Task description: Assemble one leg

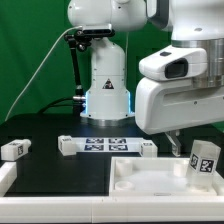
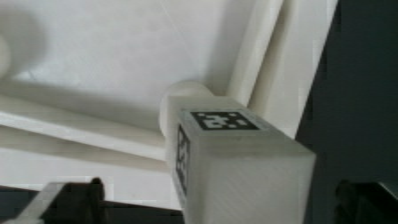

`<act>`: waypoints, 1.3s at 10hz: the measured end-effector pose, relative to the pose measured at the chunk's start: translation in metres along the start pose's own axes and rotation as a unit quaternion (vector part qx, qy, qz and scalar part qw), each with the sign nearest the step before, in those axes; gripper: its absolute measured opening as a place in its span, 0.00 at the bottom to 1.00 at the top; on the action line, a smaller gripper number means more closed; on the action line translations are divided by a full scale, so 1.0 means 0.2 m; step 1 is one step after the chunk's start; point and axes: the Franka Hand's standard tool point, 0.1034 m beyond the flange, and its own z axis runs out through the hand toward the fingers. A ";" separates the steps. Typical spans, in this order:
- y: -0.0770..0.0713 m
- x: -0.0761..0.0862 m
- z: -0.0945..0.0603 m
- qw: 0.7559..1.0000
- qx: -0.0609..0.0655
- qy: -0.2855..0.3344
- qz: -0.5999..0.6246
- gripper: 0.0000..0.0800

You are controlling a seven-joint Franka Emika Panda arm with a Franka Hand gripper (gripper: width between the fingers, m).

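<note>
A leg, a short white block with a black-and-white tag, stands slightly tilted at the right corner of the large white panel. In the wrist view the leg rises between my fingers, over the panel's recessed corner. My gripper is open around it. In the wrist view dark gaps show between the leg and each of the fingers. I cannot tell whether the leg's foot sits in the corner recess.
The marker board lies mid-table in front of the robot base. Two more legs lie at its ends. Another leg lies at the exterior view's left edge.
</note>
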 end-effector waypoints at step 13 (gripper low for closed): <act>0.00 0.02 0.01 0.981 0.014 0.018 0.194 0.37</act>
